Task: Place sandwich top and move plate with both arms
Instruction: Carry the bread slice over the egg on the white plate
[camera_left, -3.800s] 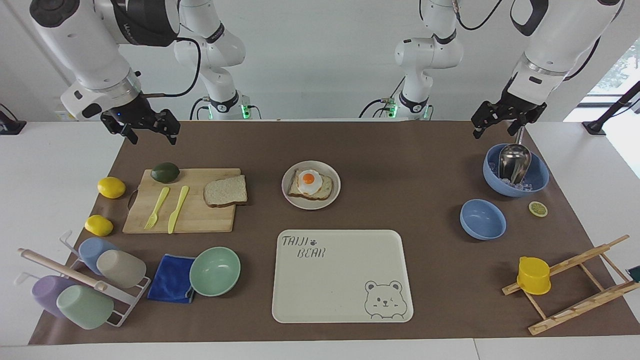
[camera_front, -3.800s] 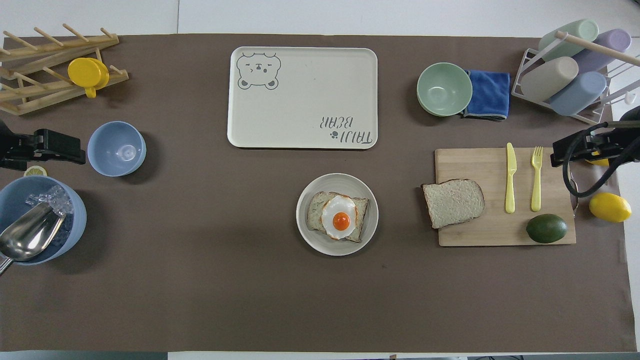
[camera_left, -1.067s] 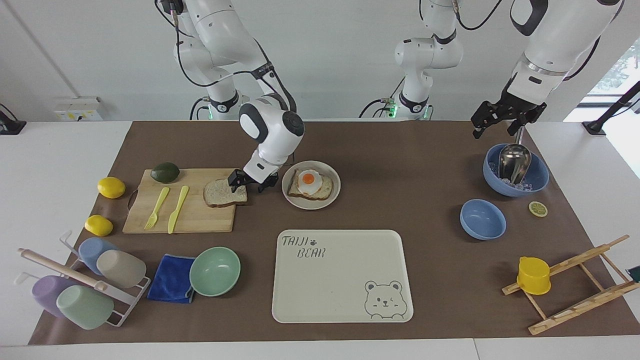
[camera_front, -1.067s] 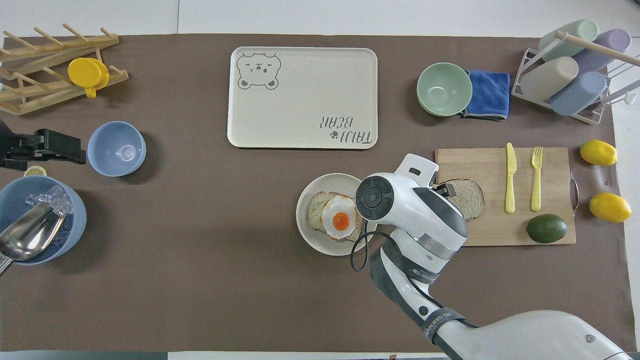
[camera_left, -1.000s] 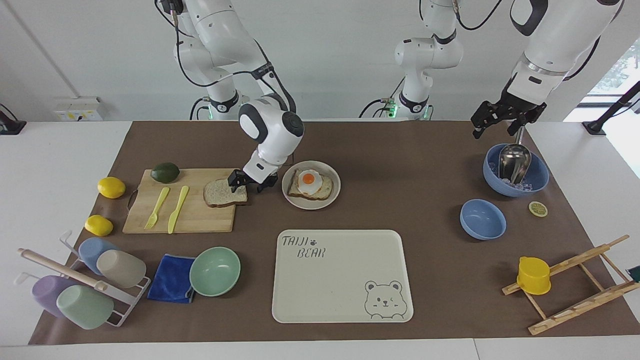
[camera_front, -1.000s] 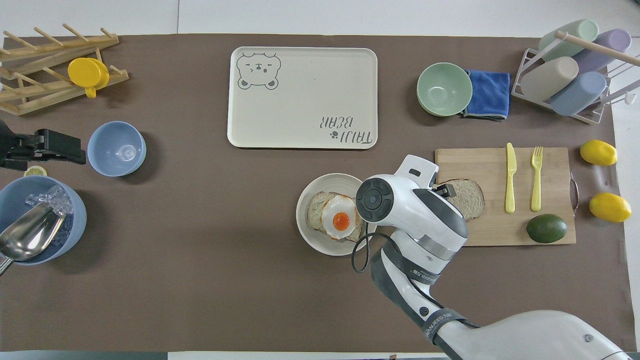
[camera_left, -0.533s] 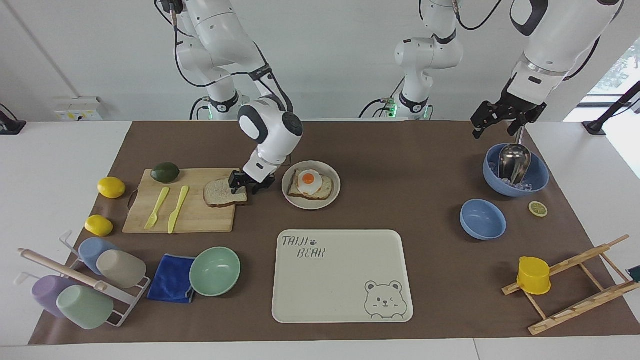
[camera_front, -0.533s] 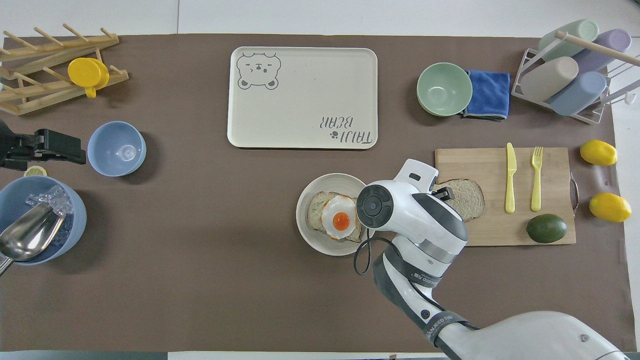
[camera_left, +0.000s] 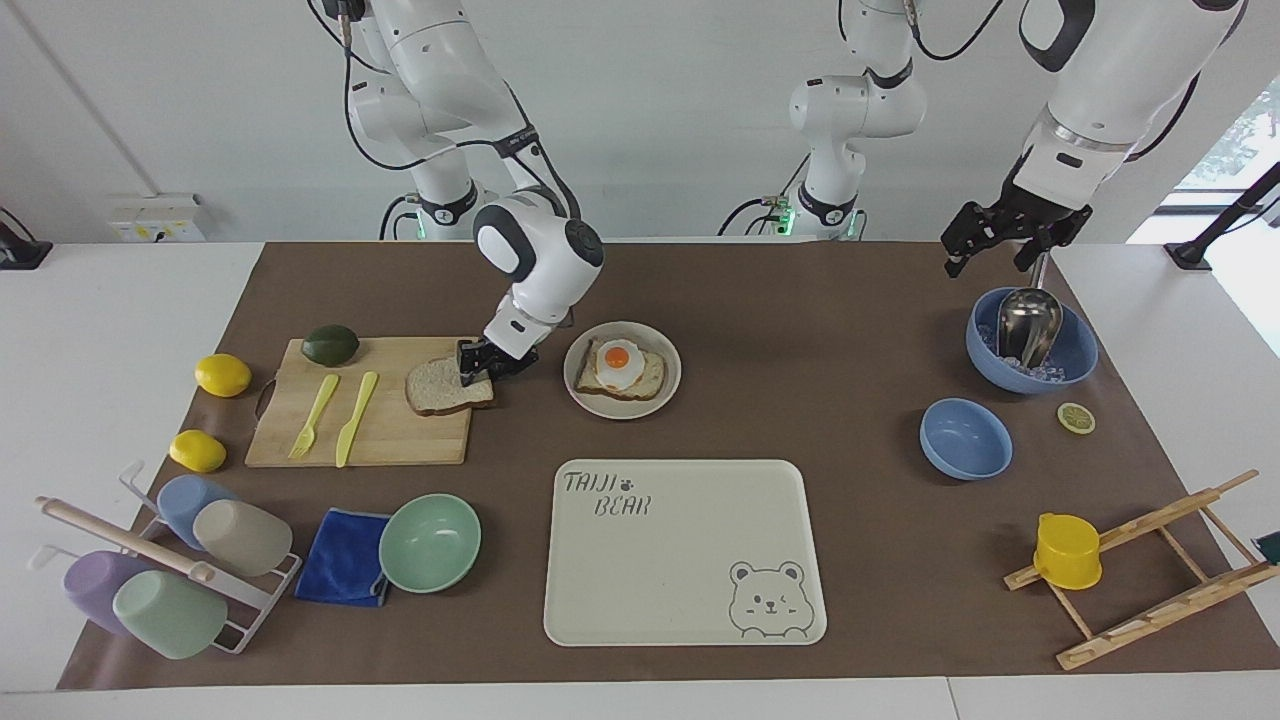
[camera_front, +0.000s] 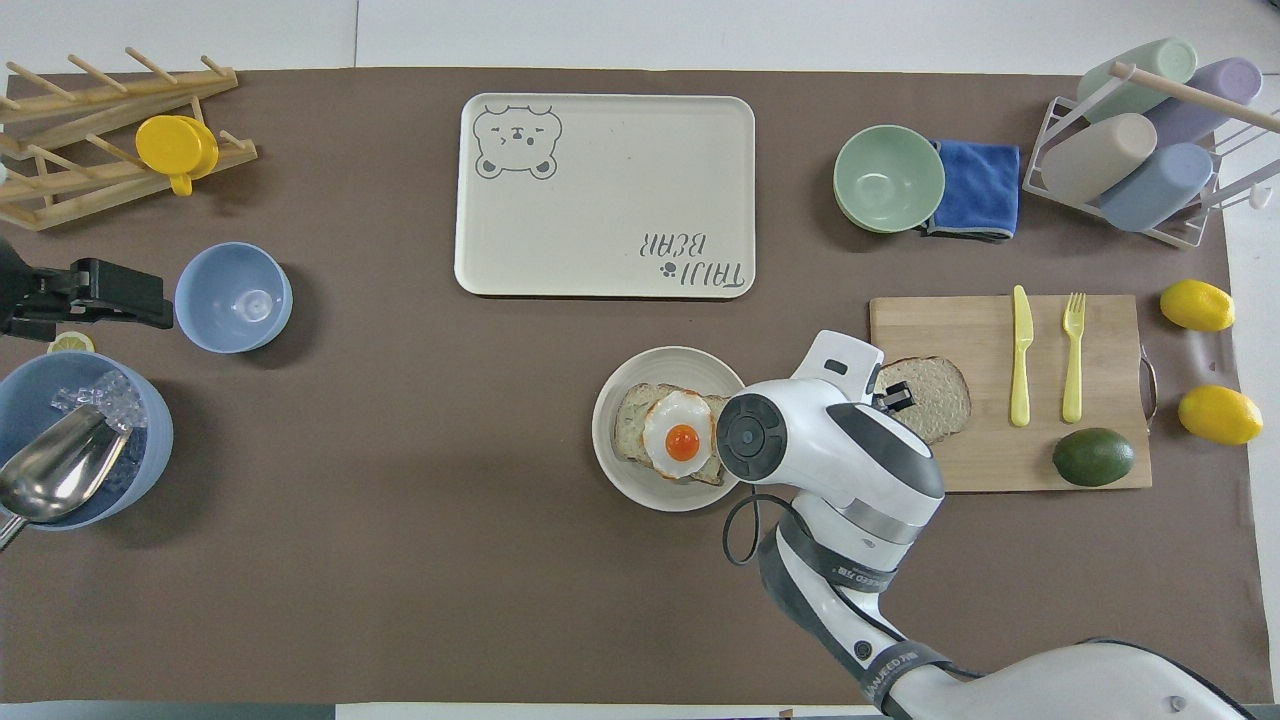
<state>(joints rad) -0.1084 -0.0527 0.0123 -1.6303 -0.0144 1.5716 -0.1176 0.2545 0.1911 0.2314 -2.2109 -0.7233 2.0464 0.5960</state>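
Observation:
The sandwich top lies on the wooden cutting board, at the board's end beside the plate; it also shows in the overhead view. My right gripper is down at the slice's edge toward the plate and closing on it. Its wrist hides that edge in the overhead view. The cream plate holds a toast slice with a fried egg; the plate also shows in the overhead view. My left gripper waits open in the air by the ice bowl.
The bear tray lies farther from the robots than the plate. On the board are a yellow knife, a fork and an avocado. A mint bowl, blue cloth, cup rack, two lemons, small blue bowl and wooden rack stand around.
My right arm swung in from its end of the table down to the bread slice. Its fingers are now closing on the slice's edge. The left arm has not moved.

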